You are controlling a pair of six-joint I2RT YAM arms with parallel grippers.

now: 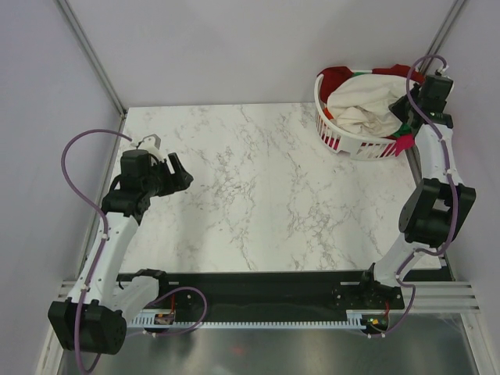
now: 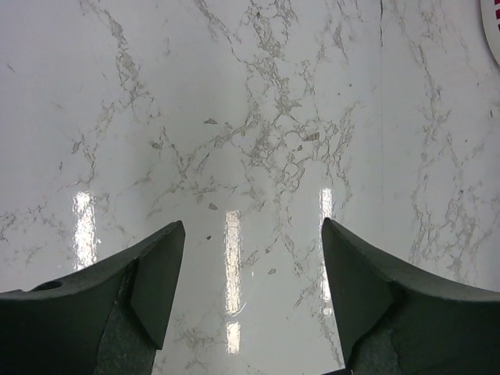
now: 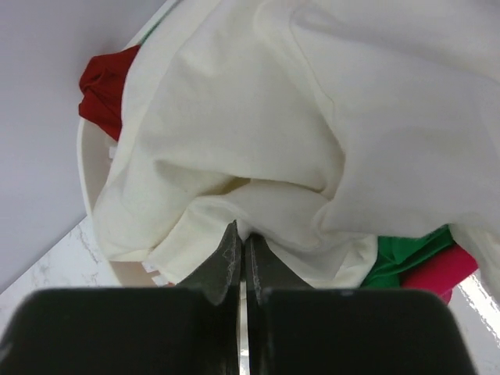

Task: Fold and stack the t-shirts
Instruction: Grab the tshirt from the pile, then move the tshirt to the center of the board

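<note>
A cream t-shirt (image 1: pixel 361 104) lies crumpled on top of the pile in the white laundry basket (image 1: pixel 337 137) at the far right. Dark red (image 3: pixel 103 81), green (image 3: pixel 406 254) and pink (image 3: pixel 440 272) shirts show under it. My right gripper (image 3: pixel 243 236) is at the basket's right side, shut on a fold of the cream t-shirt (image 3: pixel 258 117). It also shows in the top view (image 1: pixel 406 105). My left gripper (image 1: pixel 178 173) hovers over the left of the marble table, open and empty; in the left wrist view (image 2: pixel 254 234) only bare marble lies between its fingers.
The marble table (image 1: pixel 258 187) is bounded by grey walls at the back and sides. The basket stands in the far right corner against the wall. A black rail (image 1: pixel 266 289) with the arm bases runs along the near edge.
</note>
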